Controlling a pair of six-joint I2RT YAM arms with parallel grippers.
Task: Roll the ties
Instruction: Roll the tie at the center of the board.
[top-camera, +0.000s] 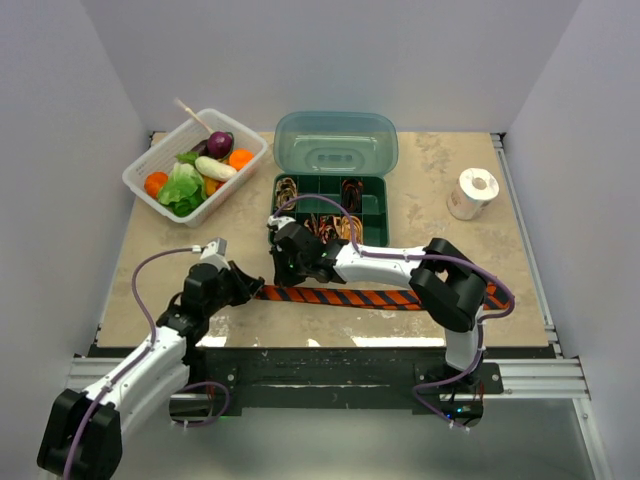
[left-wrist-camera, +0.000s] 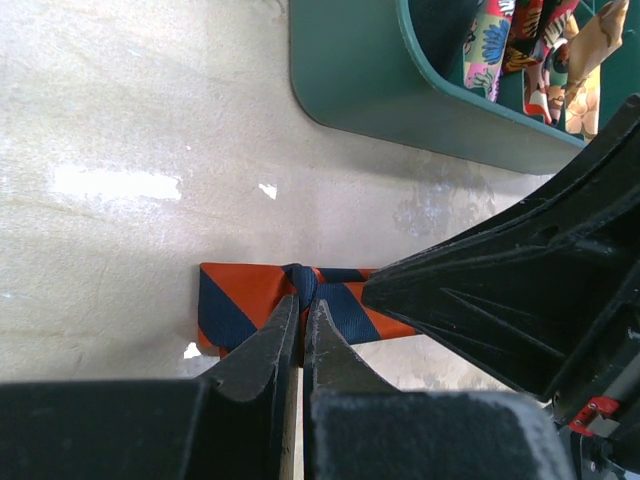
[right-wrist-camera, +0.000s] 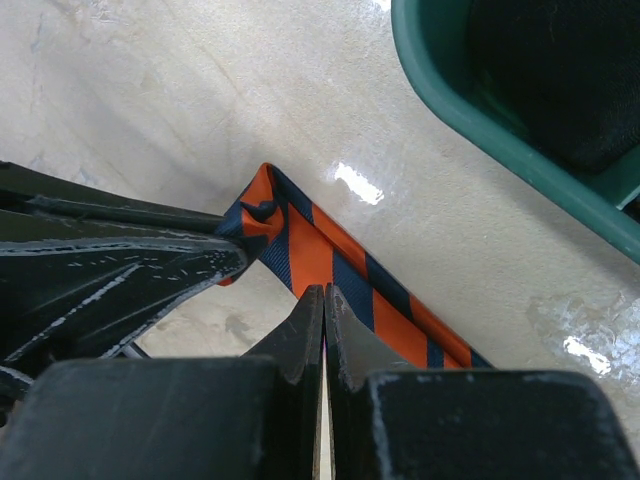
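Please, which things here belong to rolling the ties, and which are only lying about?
For the job:
striped tie
coiled ties
green compartment box that holds them

Lying about:
vegetable basket
white tape roll

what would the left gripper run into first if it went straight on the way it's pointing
The striped tie: the left gripper is shut, its tips pinching the tie's end. Past that lies bare table, then probably the green box at its near corner, though depth is hard to judge.
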